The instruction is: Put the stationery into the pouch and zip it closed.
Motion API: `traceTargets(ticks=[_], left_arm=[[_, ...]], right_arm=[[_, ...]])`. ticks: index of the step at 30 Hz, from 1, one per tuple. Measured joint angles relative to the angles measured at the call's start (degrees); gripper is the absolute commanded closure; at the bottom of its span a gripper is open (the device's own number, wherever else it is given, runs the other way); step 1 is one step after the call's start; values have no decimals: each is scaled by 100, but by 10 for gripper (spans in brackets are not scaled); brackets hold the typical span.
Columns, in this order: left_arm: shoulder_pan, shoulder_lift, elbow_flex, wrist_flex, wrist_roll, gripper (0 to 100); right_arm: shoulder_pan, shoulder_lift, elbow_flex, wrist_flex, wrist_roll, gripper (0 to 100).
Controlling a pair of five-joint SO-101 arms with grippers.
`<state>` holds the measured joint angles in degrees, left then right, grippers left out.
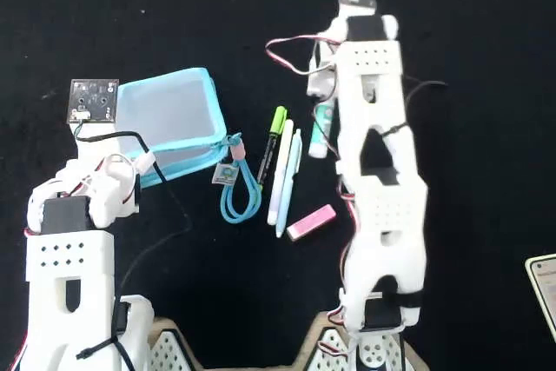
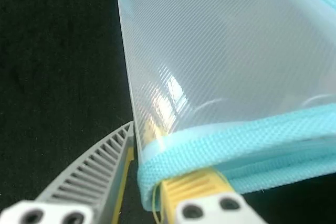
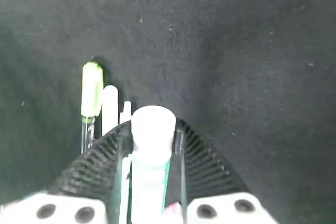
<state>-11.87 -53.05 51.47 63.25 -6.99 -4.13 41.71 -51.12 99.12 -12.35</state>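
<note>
- While the left pincer [image 1: 144, 162] was clenched on the pouch [image 1: 167, 117], the pouch was tilted and partly lifted off the black desk [image 1: 486, 128] with its clear panel facing up and light-blue trim all round.
- That grip sat on the pouch edge nearest the arm bases, close to a corner. In the left wrist view the woven blue trim passed between the grey finger [image 2: 100, 174] and the yellow one.
- The right pincer [image 3: 152, 125] was grasping a white-capped stick [image 3: 150, 148] with a green-and-white body, its ribbed black pads pressed to either side.
- From the high view that stick [image 1: 321, 132] was just beside the right arm, close to the far ends of the pens. It was lifted off the desk.
- Three pens lay side by side between the pouch and the right arm: a green-capped pen [image 1: 276, 128], a white pen [image 1: 282, 171] and a pale blue pen [image 1: 292, 182].
- A pink eraser [image 1: 310, 222] lay just beside the near ends of the pens, apart from both pincers.
- A blue cord loop [image 1: 240, 195] with a small tag [image 1: 225, 173] trailed from the pouch's corner toward the pens.
- A phone [image 1: 543, 280] lay at the right edge of the desk, well apart from everything else.
</note>
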Motion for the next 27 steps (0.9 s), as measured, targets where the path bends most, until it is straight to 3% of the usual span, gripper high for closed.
traceTargets(ticks=[7,12,27], left_arm=[[0,0,0,0,0,970],[0,0,0,0,0,970],[0,0,0,0,0,970]], right_arm=[[-220,-1916,1626,0,466,988],[-756,-3692,3218,-422,633,988],[-2769,-10321,9433,-4343,949,986]])
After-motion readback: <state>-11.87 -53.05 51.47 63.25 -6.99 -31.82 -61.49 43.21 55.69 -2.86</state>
